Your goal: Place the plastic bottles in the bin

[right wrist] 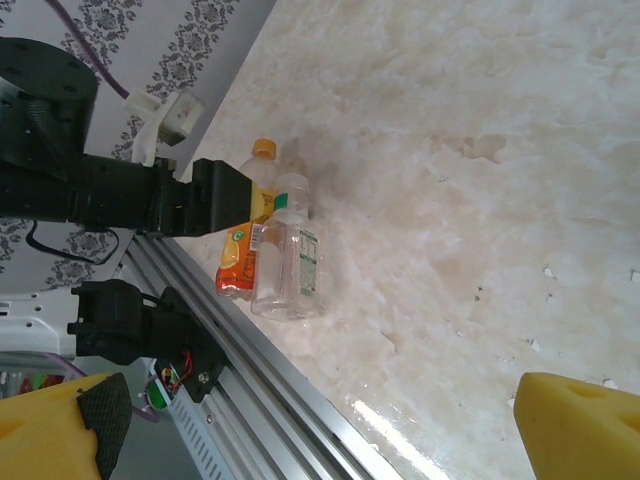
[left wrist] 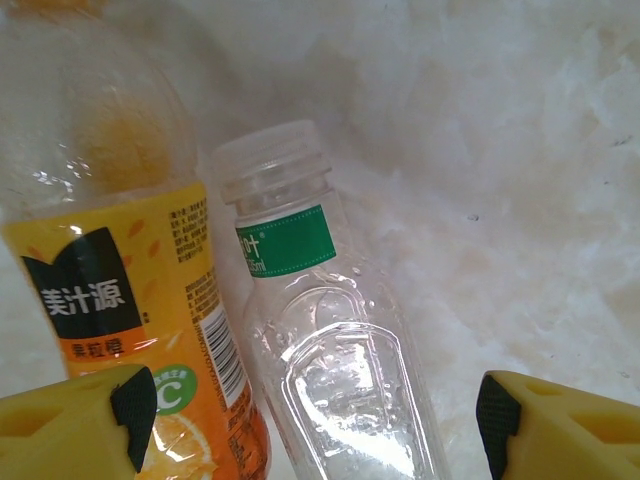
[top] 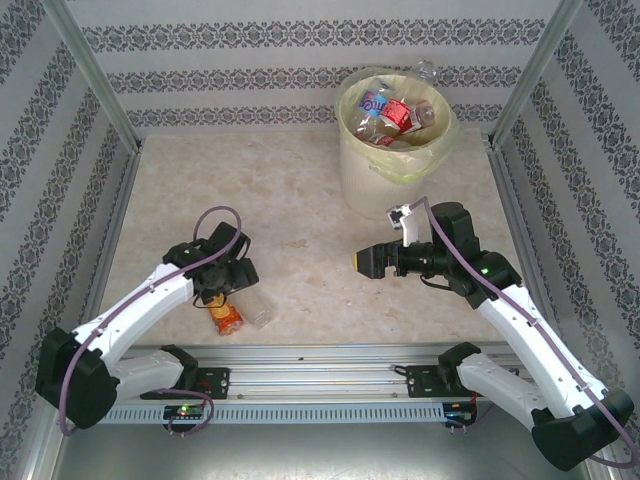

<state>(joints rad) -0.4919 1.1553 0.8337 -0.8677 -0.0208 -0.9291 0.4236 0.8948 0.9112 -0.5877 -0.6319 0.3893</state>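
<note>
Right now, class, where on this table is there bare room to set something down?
Free: the table between the left gripper and the bin, and the far-left corner. Crowded: the near-left edge, where the orange-label bottle and the clear bottle lie side by side.

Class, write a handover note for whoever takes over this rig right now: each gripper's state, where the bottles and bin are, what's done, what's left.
Left gripper: open, lowered over the clear green-label bottle, not gripping it.
Right gripper: open, empty, above the table.
Orange-label bottle: lying beside the clear one, near-left on the table.
Bin: far right, with several bottles already inside.
Left to do: bin these last two.
</note>
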